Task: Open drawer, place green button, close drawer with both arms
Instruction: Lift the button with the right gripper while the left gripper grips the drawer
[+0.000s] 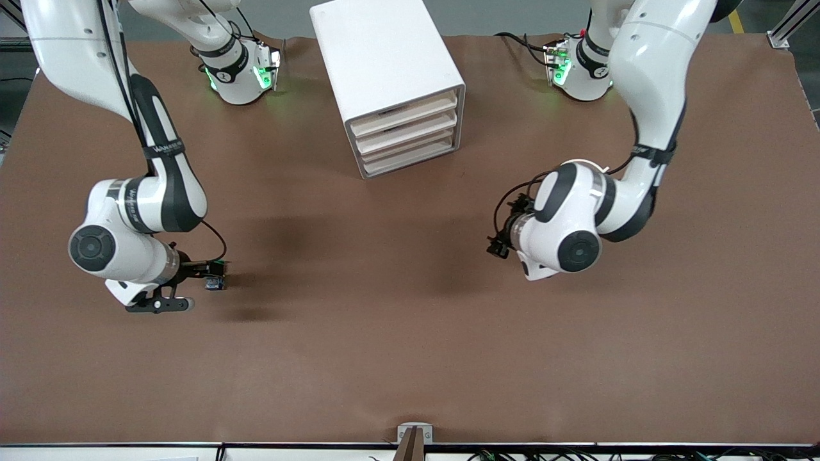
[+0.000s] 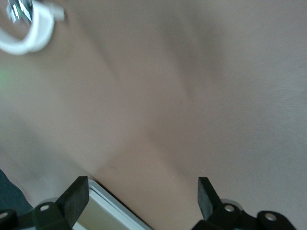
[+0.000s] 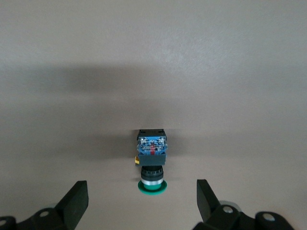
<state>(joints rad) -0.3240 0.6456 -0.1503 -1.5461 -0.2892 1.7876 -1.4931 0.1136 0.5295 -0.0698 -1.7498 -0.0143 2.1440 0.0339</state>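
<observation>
The white cabinet [image 1: 384, 57] stands at the robots' edge of the table in the middle, and its three cream-fronted drawers [image 1: 405, 131] are all shut. The button [image 1: 216, 282] lies on its side on the table toward the right arm's end. In the right wrist view its green cap [image 3: 152, 186] points to the bottom of the picture, with the dark body above it. My right gripper [image 1: 182, 285] is open and above the button, which lies just ahead of its fingertips [image 3: 141, 201]. My left gripper [image 1: 498, 246] is open and empty [image 2: 141, 199], with a corner of the cabinet [image 2: 108, 213] by one finger.
Both arm bases [image 1: 240, 70] [image 1: 576, 70] stand on either side of the cabinet. A loose white curved part [image 2: 29, 28] shows in the left wrist view. The brown table [image 1: 384, 333] stretches wide toward the front camera.
</observation>
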